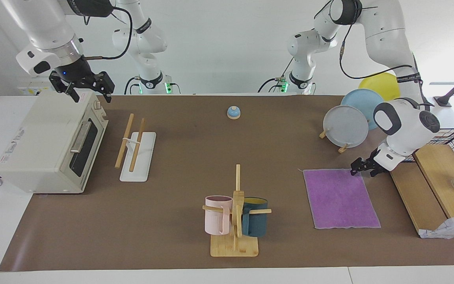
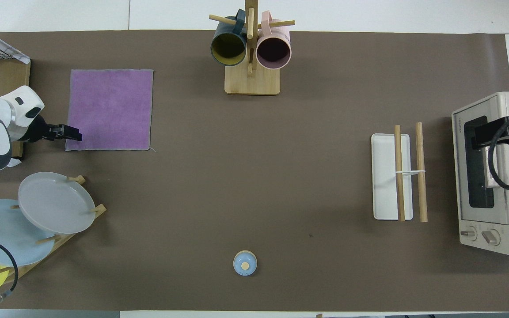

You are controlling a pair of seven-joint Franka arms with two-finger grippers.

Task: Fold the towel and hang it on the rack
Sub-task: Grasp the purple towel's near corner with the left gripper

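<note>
No fold is made: the towel (image 1: 341, 198) lies flat, well apart from the rack (image 1: 134, 146). Left gripper (image 1: 363, 167), jaws apart, sits at its corner; right gripper (image 1: 87, 90), wide, waits over the oven (image 1: 41, 146).

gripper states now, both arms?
Left gripper: open, at the towel corner nearest the robots, holding nothing.
Right gripper: open, empty, waiting over the toaster oven.

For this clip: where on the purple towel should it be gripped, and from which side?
The towel lies flat and unfolded, so pinch a corner. Best is the corner nearest the robots at the left arm's end, approached from above, where the left gripper hovers.
</note>
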